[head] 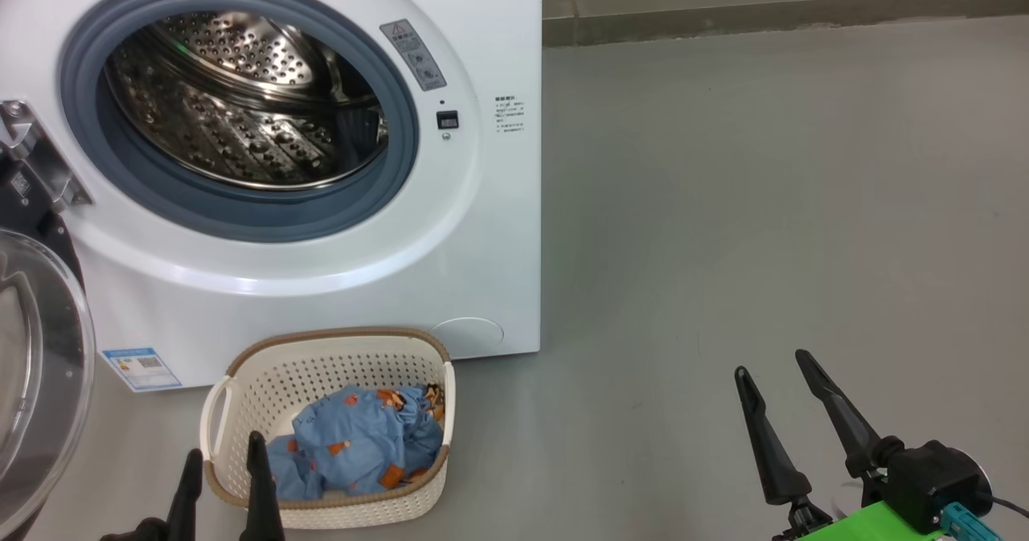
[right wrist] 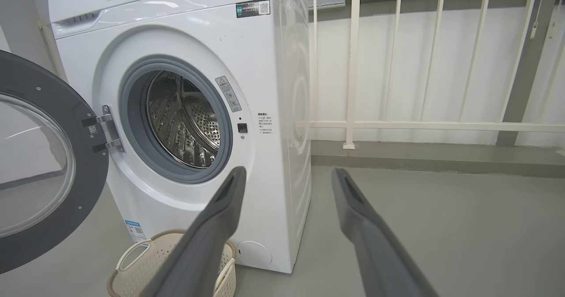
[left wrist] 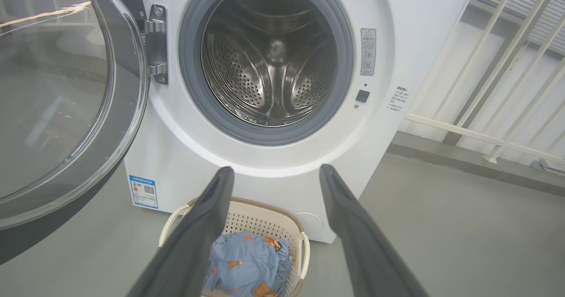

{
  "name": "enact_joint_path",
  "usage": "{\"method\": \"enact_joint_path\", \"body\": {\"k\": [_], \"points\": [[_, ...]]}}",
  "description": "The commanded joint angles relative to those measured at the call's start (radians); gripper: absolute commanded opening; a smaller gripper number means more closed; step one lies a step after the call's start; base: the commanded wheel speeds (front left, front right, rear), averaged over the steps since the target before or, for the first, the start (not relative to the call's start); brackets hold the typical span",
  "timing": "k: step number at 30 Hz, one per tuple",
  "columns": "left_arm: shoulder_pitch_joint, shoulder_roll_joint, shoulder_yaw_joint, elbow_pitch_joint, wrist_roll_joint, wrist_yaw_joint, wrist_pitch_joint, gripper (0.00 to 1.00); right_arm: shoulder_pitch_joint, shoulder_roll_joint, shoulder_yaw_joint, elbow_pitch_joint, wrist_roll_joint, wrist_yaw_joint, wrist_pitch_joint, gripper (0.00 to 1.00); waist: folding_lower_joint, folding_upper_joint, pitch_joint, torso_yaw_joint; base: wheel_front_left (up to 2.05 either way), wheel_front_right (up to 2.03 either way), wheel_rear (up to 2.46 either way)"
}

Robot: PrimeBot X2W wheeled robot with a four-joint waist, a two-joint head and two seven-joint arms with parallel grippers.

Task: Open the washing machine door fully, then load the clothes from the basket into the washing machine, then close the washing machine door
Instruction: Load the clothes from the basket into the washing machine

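The door (head: 36, 364) stands swung wide at the washer's (head: 482, 227) left, with the drum (head: 241, 99) open to view. The basket (head: 241, 376) sits on the floor (head: 723, 203) just before the washer's bottom edge, the clothes (head: 354, 444) bundled toward its right side. The left gripper (head: 224, 444), fingers spread and pinching nothing, is at the basket's near left corner. The clothes lie just right of its fingers, probably lower, though height is hard to judge. The right gripper (head: 770, 364), also spread, is well apart to the right.
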Motion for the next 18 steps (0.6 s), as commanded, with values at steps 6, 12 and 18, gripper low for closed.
{"method": "enact_joint_path", "body": {"k": [6, 12, 18], "points": [[-0.015, 0.004, 0.039, -0.041, -0.034, -0.001, -0.007, 1.00, -0.011, -0.003, 0.021, -0.021, 0.003, 0.002, -0.003, 1.00, 0.0000, 0.0000, 0.000, 0.002, 0.71, -0.71, 0.00], [-0.014, 0.004, 0.054, -0.051, -0.042, 0.012, -0.007, 1.00, -0.011, -0.002, 0.021, -0.017, 0.003, 0.002, -0.003, 1.00, 0.0000, 0.0000, 0.001, 0.005, 1.52, -1.55, 0.03], [-0.016, 0.009, 0.052, -0.052, 0.008, 0.025, -0.007, 1.00, -0.010, -0.001, 0.020, -0.016, 0.002, 0.002, -0.001, 1.00, 0.0000, 0.0000, 0.002, 0.008, 1.51, -1.95, 0.44]]}}
